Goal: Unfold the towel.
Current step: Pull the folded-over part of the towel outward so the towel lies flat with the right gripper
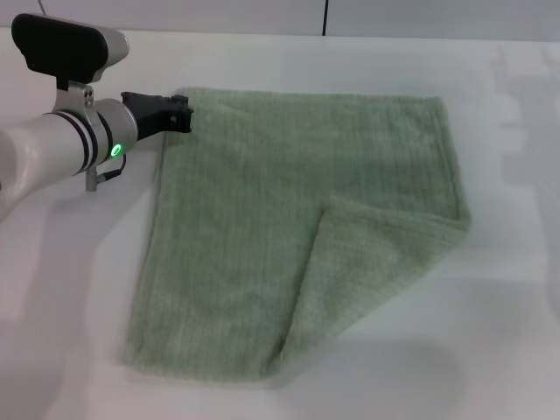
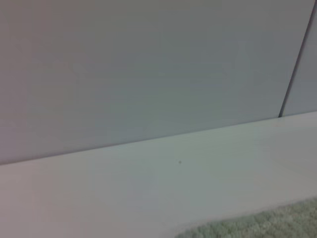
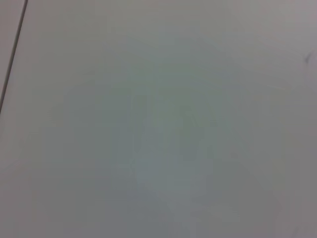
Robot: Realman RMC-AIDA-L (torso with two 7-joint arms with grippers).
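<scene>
The pale green towel (image 1: pixel 289 236) lies mostly flat on the white table (image 1: pixel 70 289) in the head view. Its near right corner (image 1: pixel 367 262) is folded back over the cloth as a triangular flap. My left gripper (image 1: pixel 179 115), black at the end of a white arm, sits at the towel's far left corner, right at the hem. The left wrist view catches only a strip of the towel's edge (image 2: pixel 267 223) against the table. My right gripper is out of view, and its wrist view holds nothing but a plain pale surface.
A grey wall (image 2: pixel 148 64) with a dark vertical seam (image 2: pixel 297 59) rises behind the table's far edge. White tabletop (image 1: pixel 516 262) surrounds the towel on all sides.
</scene>
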